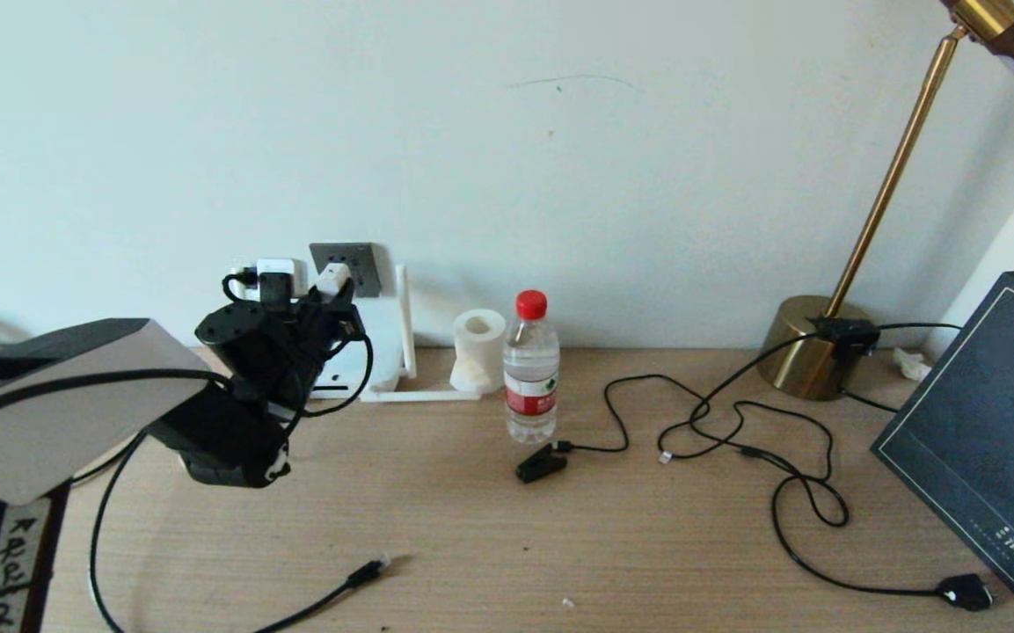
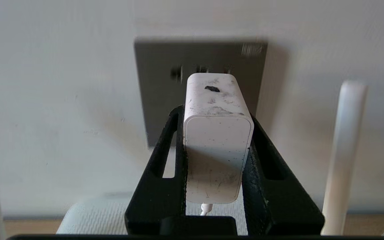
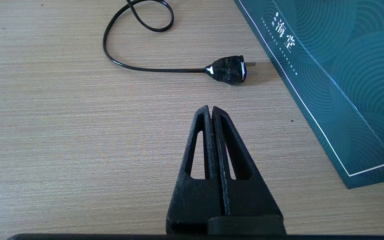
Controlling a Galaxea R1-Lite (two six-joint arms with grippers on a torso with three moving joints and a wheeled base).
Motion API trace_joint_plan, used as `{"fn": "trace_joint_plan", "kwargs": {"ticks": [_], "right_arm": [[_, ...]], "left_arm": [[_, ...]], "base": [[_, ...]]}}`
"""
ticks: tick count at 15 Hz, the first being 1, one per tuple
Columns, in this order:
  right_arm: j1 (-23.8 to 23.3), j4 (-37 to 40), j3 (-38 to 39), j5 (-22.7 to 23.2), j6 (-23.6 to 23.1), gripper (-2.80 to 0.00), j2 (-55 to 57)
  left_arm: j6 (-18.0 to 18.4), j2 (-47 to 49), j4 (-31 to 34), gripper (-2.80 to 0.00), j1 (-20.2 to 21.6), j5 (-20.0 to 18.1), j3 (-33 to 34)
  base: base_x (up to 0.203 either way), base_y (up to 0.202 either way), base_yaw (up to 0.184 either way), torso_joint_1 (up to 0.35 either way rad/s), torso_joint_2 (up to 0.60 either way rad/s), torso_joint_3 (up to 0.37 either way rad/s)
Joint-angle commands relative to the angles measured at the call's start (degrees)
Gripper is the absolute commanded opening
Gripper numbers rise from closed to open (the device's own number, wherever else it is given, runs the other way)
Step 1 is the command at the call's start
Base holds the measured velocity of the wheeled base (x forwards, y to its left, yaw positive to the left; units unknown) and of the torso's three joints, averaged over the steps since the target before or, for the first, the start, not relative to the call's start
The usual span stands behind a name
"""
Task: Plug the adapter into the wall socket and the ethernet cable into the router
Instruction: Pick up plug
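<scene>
My left gripper (image 2: 215, 113) is shut on the white adapter (image 2: 216, 150) and holds it up in front of the dark grey wall socket (image 2: 158, 86). The adapter's front end is still short of the pin holes in the plate; its prongs are hidden. In the head view the adapter (image 1: 331, 280) is in front of the socket (image 1: 359, 262), above the white router (image 1: 383, 356), which my arm partly covers. An antenna (image 2: 345, 150) stands beside the gripper. The ethernet cable's connector (image 1: 368, 571) lies loose on the table near the front. My right gripper (image 3: 210, 108) is shut and empty, low over the table.
A water bottle (image 1: 531, 369) and a paper roll (image 1: 478, 350) stand right of the router. A black clip plug (image 1: 542, 463), tangled cords, a chunky black plug (image 3: 228, 70), a brass lamp base (image 1: 810, 352) and a teal box (image 3: 345, 83) are to the right.
</scene>
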Motion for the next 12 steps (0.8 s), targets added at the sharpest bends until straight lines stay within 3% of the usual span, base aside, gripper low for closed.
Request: {"fn": "trace_joint_plan", "kwargs": {"ticks": [1,12], "right_arm": [[0.0,0.0,0.0,0.0,0.0,-2.8,0.1],[0.0,0.0,0.0,0.0,0.0,-2.8,0.1]], "left_arm": [[0.0,0.2,-0.3,-2.8,-0.2,0.8,-3.3],[-0.3,0.6,0.3,-2.8,-0.4,1.1,-2.0]], "base": [[0.0,0.0,0.0,0.0,0.0,0.0],[0.0,0.0,0.0,0.0,0.0,0.0]]}}
